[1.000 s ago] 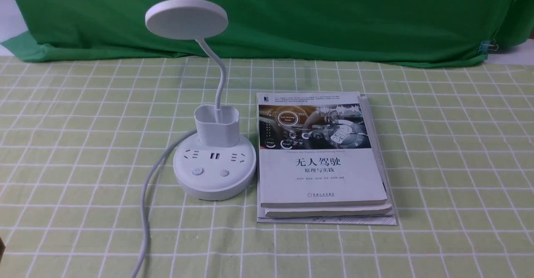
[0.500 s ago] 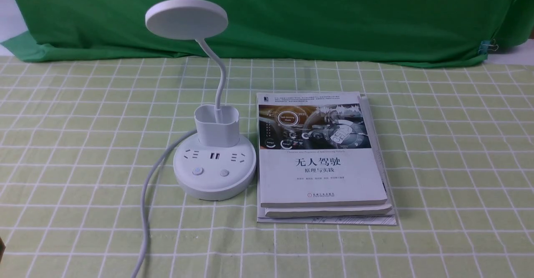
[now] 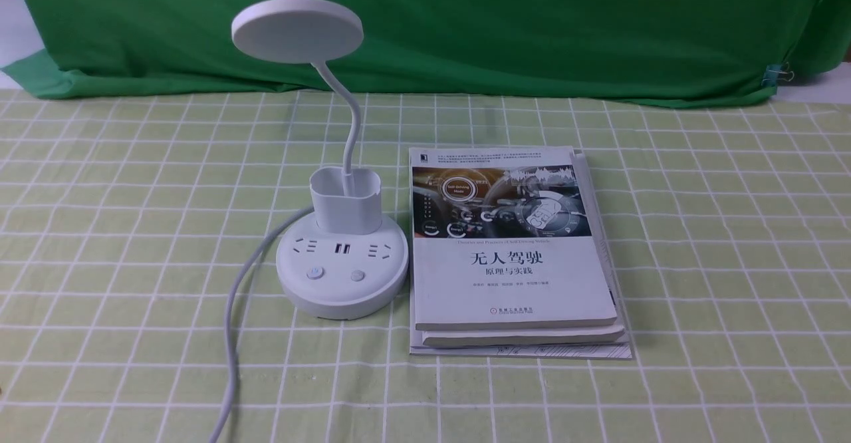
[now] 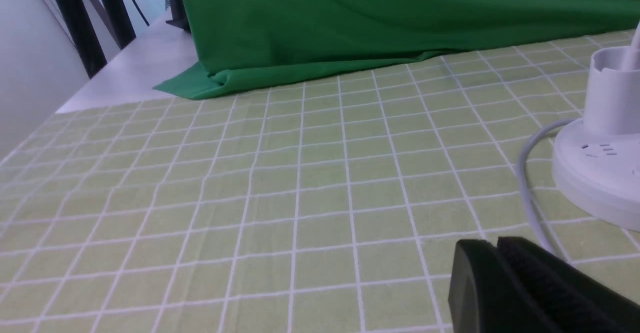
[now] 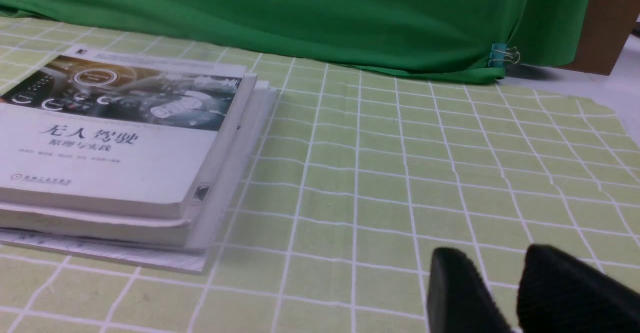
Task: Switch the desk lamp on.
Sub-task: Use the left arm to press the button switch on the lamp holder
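Desk lamp (image 3: 342,297): upright on table (image 3: 718,263), L of book stack (image 3: 515,283); pwr btn (image 3: 315,273) faces robot side, prob. for direct press access. Head appears unlit.
L wrist cam: L claw (image 4: 490,245) tips together, nothing held; closed tips likely suit btn press.
R wrist cam: R claw (image 5: 492,254) tips apart, w/o load, prob. standby, as lamp sits nearer L arm.

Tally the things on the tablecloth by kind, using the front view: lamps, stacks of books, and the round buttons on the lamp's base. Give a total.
Lamp: 1
Book stack: 1
Buttons, left one and right one: 2
Total: 4
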`<control>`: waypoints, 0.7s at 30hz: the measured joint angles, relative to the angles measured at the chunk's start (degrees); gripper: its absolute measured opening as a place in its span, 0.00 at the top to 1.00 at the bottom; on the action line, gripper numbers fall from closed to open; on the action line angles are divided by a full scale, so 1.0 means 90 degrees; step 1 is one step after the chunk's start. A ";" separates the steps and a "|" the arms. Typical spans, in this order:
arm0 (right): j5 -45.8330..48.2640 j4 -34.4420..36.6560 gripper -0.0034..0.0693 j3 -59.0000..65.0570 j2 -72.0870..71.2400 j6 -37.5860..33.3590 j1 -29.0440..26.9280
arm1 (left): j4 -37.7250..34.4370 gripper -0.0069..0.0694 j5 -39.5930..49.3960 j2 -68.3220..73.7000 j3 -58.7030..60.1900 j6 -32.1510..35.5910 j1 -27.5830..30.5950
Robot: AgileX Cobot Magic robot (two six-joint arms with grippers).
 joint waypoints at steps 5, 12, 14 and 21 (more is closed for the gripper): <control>0.0000 0.0000 0.62 0.0000 0.0000 0.0000 0.0000 | 0.0015 0.88 -0.0218 0.0000 0.0000 0.0028 0.0000; 0.0000 0.0000 0.62 0.0000 0.0000 0.0000 0.0000 | 0.0015 0.88 -0.0254 0.0000 0.0000 0.0028 0.0000; 0.0000 0.0000 0.62 0.0000 0.0000 0.0000 0.0000 | 0.0015 0.88 -0.0254 0.0000 0.0000 0.0028 0.0000; 0.0000 0.0000 0.62 0.0000 0.0000 0.0000 0.0000 | -0.0049 0.88 -0.0254 0.0000 0.0000 0.0028 0.0000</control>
